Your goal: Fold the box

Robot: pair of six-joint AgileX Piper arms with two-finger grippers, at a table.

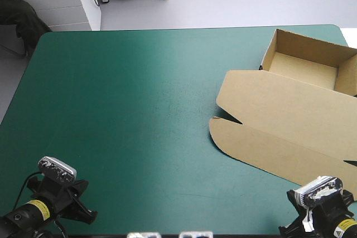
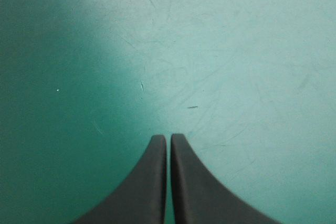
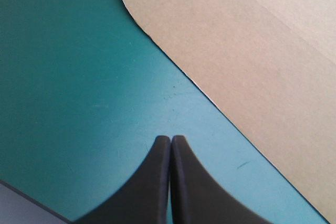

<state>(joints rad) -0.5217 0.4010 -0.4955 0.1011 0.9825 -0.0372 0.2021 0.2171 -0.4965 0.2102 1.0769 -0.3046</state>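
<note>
Left claw point(image 2: 168, 137) and right claw point(image 3: 171, 139) are each pressed together, empty, by the table's point(image 1: 122, 110) near edge. The brown box point(image 1: 290, 121) lies on the right side: tray open at the far corner, lid flat, its edge just ahead of the right claw.

On my feed the box point(image 1: 279, 115) reads as plain brown board, matt and papery, smooth across the flat lid apart from a crease line. The teal-green desk cover point(image 1: 128, 115) is a smooth sheet with a soft sheen, and up close it's covered in fine scratches. Left hand point(image 2: 168, 137) and right hand point(image 3: 171, 138) both have black fingers point(image 2: 149, 182), smooth and matt.
</note>
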